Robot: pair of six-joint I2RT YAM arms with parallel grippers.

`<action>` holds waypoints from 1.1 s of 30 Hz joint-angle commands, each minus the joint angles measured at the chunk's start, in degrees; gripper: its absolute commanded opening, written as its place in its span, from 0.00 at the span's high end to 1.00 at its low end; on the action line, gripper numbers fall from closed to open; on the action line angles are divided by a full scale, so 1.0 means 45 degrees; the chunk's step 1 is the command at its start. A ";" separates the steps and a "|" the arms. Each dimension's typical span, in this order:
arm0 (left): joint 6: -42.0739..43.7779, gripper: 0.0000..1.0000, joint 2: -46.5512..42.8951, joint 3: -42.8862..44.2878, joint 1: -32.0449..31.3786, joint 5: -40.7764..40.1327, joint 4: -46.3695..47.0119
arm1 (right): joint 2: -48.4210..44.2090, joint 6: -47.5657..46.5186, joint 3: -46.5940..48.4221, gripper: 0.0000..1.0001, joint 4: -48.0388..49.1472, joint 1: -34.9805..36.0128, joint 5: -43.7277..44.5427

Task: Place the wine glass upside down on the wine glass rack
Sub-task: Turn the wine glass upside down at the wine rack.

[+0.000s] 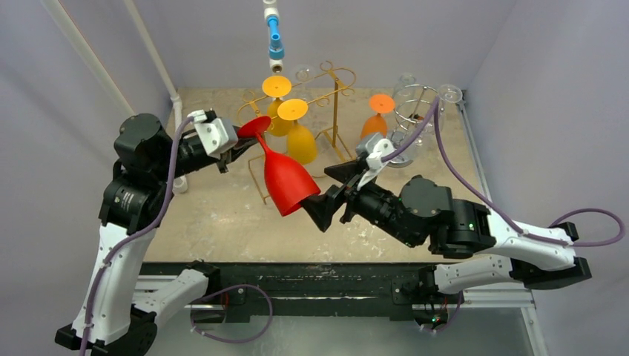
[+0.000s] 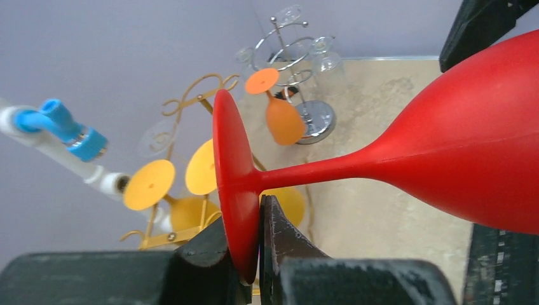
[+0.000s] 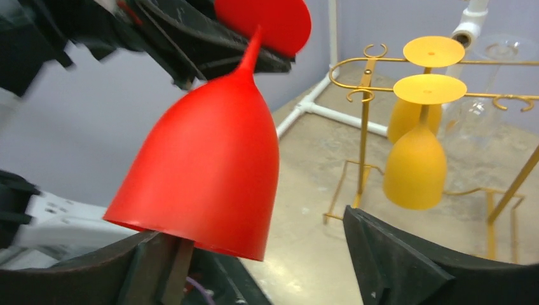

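Note:
A red wine glass (image 1: 289, 182) hangs tilted in the air over the table's middle, bowl down and toward the right. My left gripper (image 1: 239, 145) is shut on the rim of its round foot (image 2: 232, 184), one finger on each face. My right gripper (image 1: 324, 191) stands open around the bowl's mouth (image 3: 203, 165); its left finger (image 3: 127, 260) sits under the rim and the right finger (image 3: 394, 260) is well clear. The gold wire wine glass rack (image 1: 337, 111) stands behind, with two yellow glasses (image 1: 300, 137) hanging upside down on it.
An orange glass (image 1: 377, 119) hangs on a chrome wire stand (image 1: 415, 111) at the back right, with clear glasses on it. A blue-tipped white pipe (image 1: 276, 37) hangs above the gold rack. A white pipe (image 1: 159, 74) runs along the left wall.

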 commanded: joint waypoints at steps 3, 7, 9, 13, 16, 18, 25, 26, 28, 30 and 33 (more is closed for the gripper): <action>0.6575 1.00 -0.0911 0.0384 -0.0108 -0.1099 -0.0284 | -0.0238 0.0555 -0.0034 0.01 -0.1606 -0.0173 -0.0798; 0.9123 1.00 -0.1557 -0.0293 -0.0108 -0.0920 0.0256 | -0.0983 0.0369 0.0113 0.01 -0.2436 -0.0377 -0.2583; 1.0156 1.00 -0.1930 -0.0793 -0.0108 -0.0552 0.0616 | -0.1330 0.0208 0.0181 0.01 -0.2288 -0.0398 -0.3442; 1.0915 1.00 -0.2372 -0.1478 -0.0108 0.0207 0.1658 | -0.0833 0.0000 0.0360 0.01 -0.1593 -0.0401 -0.3690; 1.1042 1.00 -0.2361 -0.1452 -0.0108 0.0583 0.2033 | 0.0368 -0.0301 0.0817 0.01 -0.1142 -0.0668 -0.3891; 1.1271 1.00 -0.2379 -0.1442 -0.0108 0.0675 0.2228 | 0.1044 -0.0277 0.1017 0.01 -0.0726 -0.1367 -0.4849; 1.1952 1.00 -0.2436 -0.1315 -0.0108 0.0562 0.1851 | 0.1471 -0.0164 0.0374 0.01 0.1603 -0.3643 -0.8761; 1.2052 1.00 -0.2438 -0.1351 -0.0108 0.0565 0.1795 | 0.1562 -0.0228 0.0360 0.01 0.1746 -0.3702 -0.9237; 1.2195 1.00 -0.2458 -0.1495 -0.0107 0.0595 0.1788 | 0.1792 -0.0375 0.0388 0.01 0.2031 -0.3790 -1.0177; 1.2298 1.00 -0.2430 -0.1586 -0.0108 0.0631 0.1788 | 0.2099 -0.0530 0.0355 0.01 0.2196 -0.3966 -1.1436; 1.2288 1.00 -0.2364 -0.1627 -0.0108 0.0630 0.1914 | 0.2632 -0.0534 0.0328 0.01 0.2169 -0.4210 -1.2517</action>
